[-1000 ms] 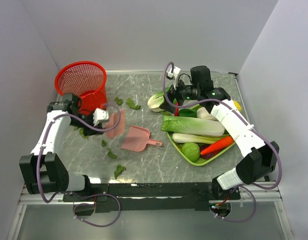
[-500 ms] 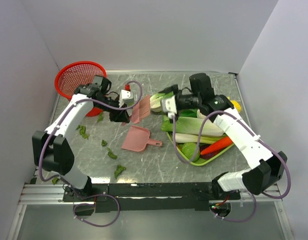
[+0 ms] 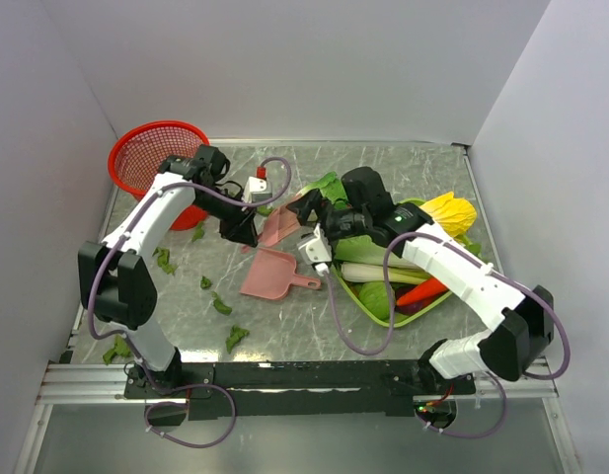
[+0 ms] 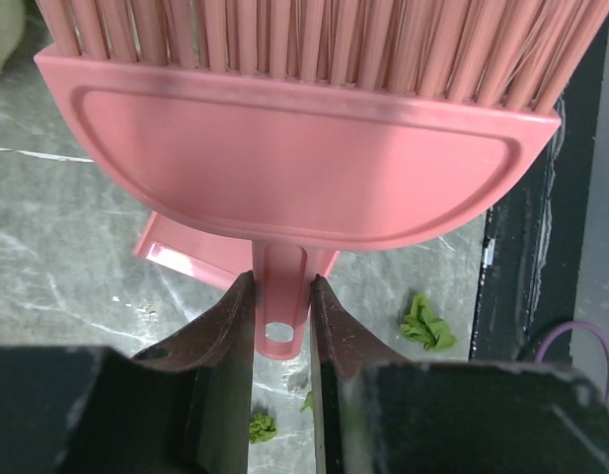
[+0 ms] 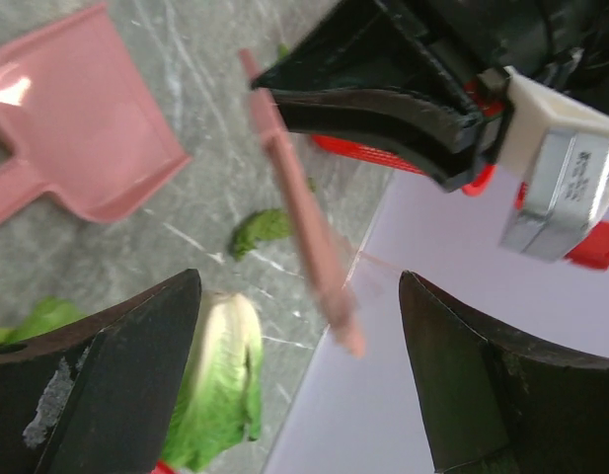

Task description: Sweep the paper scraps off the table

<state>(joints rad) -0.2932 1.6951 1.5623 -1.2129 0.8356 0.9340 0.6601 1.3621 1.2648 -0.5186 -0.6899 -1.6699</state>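
Several dark green paper scraps lie on the grey marble table (image 3: 383,163), such as one (image 3: 235,338) near the front edge, one (image 3: 221,305) by the dustpan and one (image 3: 166,260) at the left. Two show in the left wrist view (image 4: 427,321). My left gripper (image 3: 243,229) is shut on the handle (image 4: 281,316) of a pink brush (image 3: 279,225), held above the pink dustpan (image 3: 272,275). My right gripper (image 3: 306,219) is open and empty, right beside the brush, whose edge (image 5: 304,217) shows between its fingers. One scrap (image 5: 260,229) lies below.
A red mesh basket (image 3: 151,158) stands at the back left. A lime green tray (image 3: 422,314) with toy vegetables sits at the right. A pale green cabbage (image 5: 220,385) lies under my right gripper. White walls enclose three sides.
My left arm has swung the brush from beside the basket to the table's middle. My right arm has come left and forward from over the tray to the brush.
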